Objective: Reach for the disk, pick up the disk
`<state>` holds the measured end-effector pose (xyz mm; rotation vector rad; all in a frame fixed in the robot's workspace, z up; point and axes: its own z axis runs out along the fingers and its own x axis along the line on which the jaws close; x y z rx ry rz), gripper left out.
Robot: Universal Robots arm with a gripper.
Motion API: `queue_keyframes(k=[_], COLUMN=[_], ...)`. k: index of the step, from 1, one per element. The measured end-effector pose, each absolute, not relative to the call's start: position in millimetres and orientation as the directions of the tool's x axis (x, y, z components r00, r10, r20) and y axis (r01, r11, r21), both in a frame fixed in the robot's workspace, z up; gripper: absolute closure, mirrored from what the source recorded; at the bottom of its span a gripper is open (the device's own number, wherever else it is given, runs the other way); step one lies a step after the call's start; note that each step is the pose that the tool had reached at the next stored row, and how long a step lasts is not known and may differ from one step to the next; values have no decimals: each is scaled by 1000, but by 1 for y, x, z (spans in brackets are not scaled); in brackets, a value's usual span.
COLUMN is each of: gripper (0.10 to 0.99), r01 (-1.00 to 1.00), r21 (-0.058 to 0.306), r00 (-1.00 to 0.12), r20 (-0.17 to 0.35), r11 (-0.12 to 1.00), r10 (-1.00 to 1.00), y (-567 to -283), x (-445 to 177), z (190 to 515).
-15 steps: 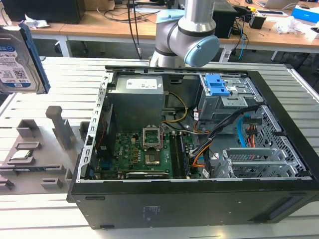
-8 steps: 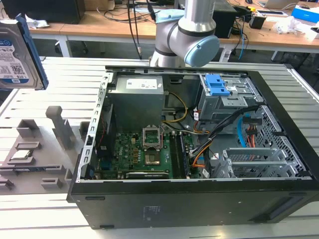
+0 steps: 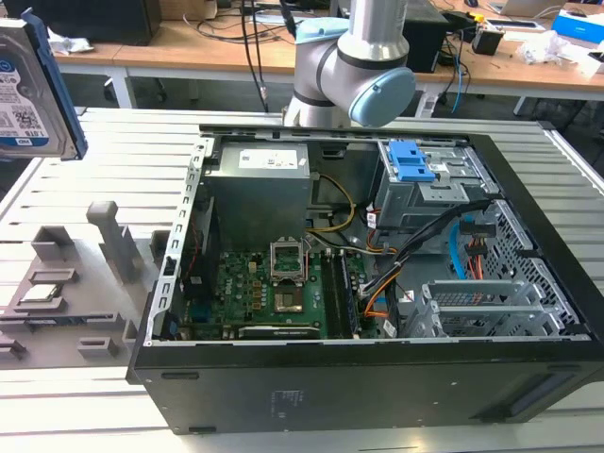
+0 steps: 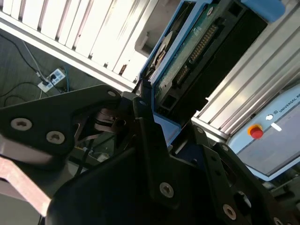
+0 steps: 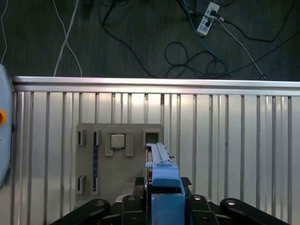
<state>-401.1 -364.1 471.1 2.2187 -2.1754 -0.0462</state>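
The claw [image 5: 163, 185] is gripping the disk [image 3: 28, 90], a flat rectangular silver metal hard drive with a white-and-blue label and a bright blue plastic frame. In the second wrist view its black fingers [image 4: 140, 110] are pressing tight against the drive's blue edge, with no gap showing. The disk is hanging upright in the air at ten o'clock in the exterior view, clear of the ribbed aluminium counter [image 3: 94, 151].

It is likely stiff and fairly heavy for its bulk, with slick metal faces. The bare green circuit board [image 4: 187, 61] is making it sensitive to knocks. The framed edges look like the safest place to hold, and that is where the claw is squeezing.

A grey plastic fixture tray [image 3: 57, 283] is lying at eight o'clock, carrying a small grey square chip [image 3: 38, 294]. Its upright posts [image 3: 118, 241] are the nearest obstacles under the drive. The open black computer case [image 3: 528, 189] is taking up the centre, with a blue ribbed latch [image 3: 411, 160] at one o'clock.
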Motion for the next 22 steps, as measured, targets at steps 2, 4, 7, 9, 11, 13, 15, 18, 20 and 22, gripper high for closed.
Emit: queue_keyframes(k=[2, 4, 7, 9, 11, 13, 15, 18, 20, 22], gripper=[718, 718, 718, 718, 718, 718, 718, 718, 718, 718], r01=[-999, -999, -999, -999, -999, -999, -999, -999, -999, -999], r21=[45, 45, 45, 45, 45, 45, 45, 45, 45, 45], r00=[20, 20, 20, 20, 20, 20, 20, 20, 20, 20], r20=[3, 3, 3, 3, 3, 3, 3, 3, 3, 3], r11=[-20, -20, -20, -20, -20, -20, -20, -20, -20, -20], r10=[-1000, -1000, -1000, -1000, -1000, -1000, -1000, -1000, -1000, -1000], y=[-364, -364, -364, -364, -364, -364, -364, -364, -364, -364], x=[-401, -401, -401, -401, -401, -401, -401, -401, -398, -390], z=[474, 480, 487, 493, 496, 497, 497, 497, 497, 497])
